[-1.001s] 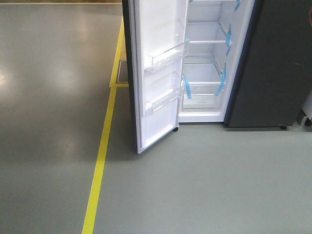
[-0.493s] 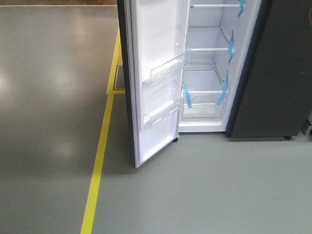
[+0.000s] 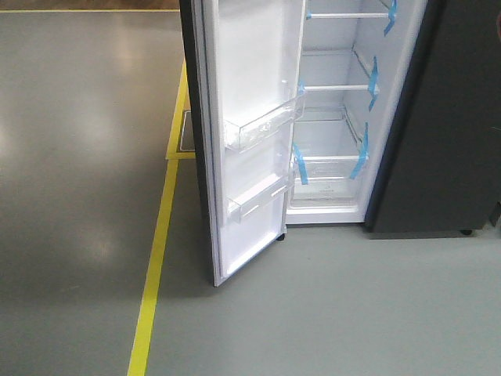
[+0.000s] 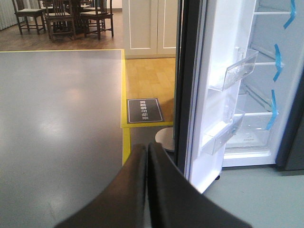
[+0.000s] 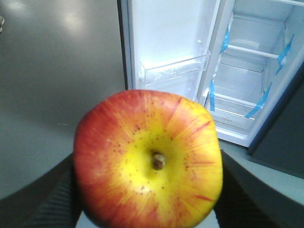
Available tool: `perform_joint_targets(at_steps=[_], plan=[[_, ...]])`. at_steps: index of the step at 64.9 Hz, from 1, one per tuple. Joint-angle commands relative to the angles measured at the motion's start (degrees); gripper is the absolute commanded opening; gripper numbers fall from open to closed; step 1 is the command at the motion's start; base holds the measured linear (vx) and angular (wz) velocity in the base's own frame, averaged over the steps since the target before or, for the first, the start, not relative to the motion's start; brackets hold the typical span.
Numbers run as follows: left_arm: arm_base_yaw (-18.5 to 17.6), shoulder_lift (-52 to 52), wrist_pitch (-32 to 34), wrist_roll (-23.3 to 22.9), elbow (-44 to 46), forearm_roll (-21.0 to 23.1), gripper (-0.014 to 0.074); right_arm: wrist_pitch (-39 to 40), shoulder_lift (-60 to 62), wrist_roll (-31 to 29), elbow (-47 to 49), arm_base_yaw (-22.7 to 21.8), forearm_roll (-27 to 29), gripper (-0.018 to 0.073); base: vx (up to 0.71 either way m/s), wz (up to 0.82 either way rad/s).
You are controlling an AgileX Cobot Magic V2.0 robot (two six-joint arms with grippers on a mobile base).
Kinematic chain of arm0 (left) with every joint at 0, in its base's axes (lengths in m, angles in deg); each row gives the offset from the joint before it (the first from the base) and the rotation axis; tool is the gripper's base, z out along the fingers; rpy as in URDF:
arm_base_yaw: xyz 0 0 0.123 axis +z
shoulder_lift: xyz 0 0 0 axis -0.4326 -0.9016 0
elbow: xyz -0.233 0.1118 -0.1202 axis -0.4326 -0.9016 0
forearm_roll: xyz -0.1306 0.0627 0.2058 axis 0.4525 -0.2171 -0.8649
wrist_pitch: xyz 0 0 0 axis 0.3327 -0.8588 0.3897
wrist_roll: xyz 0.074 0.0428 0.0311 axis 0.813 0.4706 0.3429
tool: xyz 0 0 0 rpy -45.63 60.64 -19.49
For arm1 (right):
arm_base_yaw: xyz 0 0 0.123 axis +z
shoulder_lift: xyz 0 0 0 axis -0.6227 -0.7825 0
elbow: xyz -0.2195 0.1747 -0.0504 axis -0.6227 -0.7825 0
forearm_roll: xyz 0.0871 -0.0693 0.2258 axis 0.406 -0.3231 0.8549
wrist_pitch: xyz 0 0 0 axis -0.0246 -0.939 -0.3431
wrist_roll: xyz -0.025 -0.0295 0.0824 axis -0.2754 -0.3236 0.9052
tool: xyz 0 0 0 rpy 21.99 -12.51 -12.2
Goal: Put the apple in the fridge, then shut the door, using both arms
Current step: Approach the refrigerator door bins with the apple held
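The red apple (image 5: 148,161), with a yellow patch round its stem, fills the right wrist view, pressed on both sides by the dark fingers (image 5: 45,202) of my right gripper (image 5: 148,190). Ahead stands the dark grey fridge (image 3: 438,117) with its white interior, glass shelves and blue tape strips showing. Its door (image 3: 250,157) stands wide open to the left, carrying clear plastic bins (image 3: 262,125). In the left wrist view my left gripper (image 4: 147,149) is shut on nothing and points at the door's outer edge (image 4: 187,85). No arm shows in the front view.
A yellow floor line (image 3: 160,235) runs along the grey floor left of the door. A dark floor sign (image 4: 144,110) and a round white base (image 4: 165,138) lie behind the door. Wooden chairs (image 4: 61,16) and a white cabinet (image 4: 149,26) stand far back.
The fridge and its door have grown larger and slid down in the front view, so the view has come closer to the fridge. The door stays open.
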Motion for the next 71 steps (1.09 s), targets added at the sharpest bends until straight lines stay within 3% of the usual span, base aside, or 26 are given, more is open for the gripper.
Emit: perform_joint_targets(at_steps=[1, 71], plan=[[0.1, 0.9, 4.1, -0.4, -1.6, 0.0, -0.0006, 3.8, 0.7, -0.4, 1.6, -0.1, 2.0, -0.0008, 0.15, 0.01], [0.1, 0.9, 4.1, -0.4, -1.6, 0.0, -0.0006, 3.8, 0.7, -0.4, 1.6, -0.1, 2.0, -0.0008, 0.14, 0.05]])
